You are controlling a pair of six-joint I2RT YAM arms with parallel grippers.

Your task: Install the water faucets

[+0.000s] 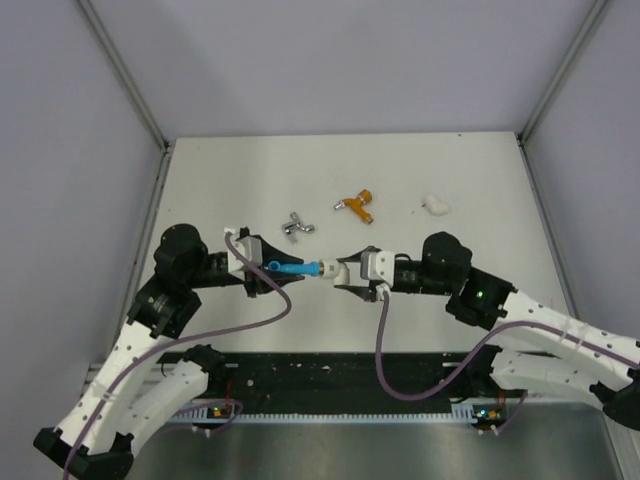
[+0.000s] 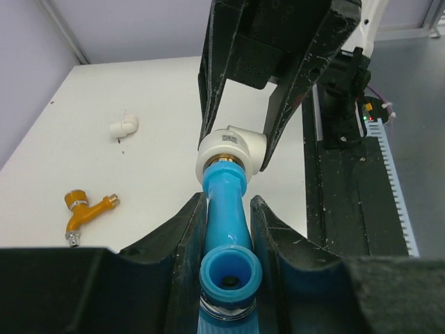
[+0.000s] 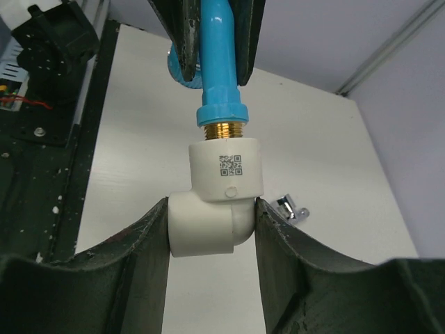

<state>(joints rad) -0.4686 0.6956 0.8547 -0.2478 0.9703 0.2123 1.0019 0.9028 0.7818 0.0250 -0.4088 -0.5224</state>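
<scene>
Three faucets are counted. The blue faucet (image 1: 293,268) is clamped along its body by the narrowly closed fingers of the left gripper (image 1: 262,268). Its brass threaded end is set into a white elbow fitting (image 3: 217,198), with a band of thread showing. This fitting is gripped between the fingers of the right gripper (image 1: 350,272).

Beyond the blue faucet, the silver faucet (image 1: 297,227) and the orange faucet (image 1: 356,206) are seen lying apart on the table (image 1: 480,180).

Two elbow fittings are counted. The second elbow (image 1: 435,205) is seen beyond and well to the right of the blue faucet.
</scene>
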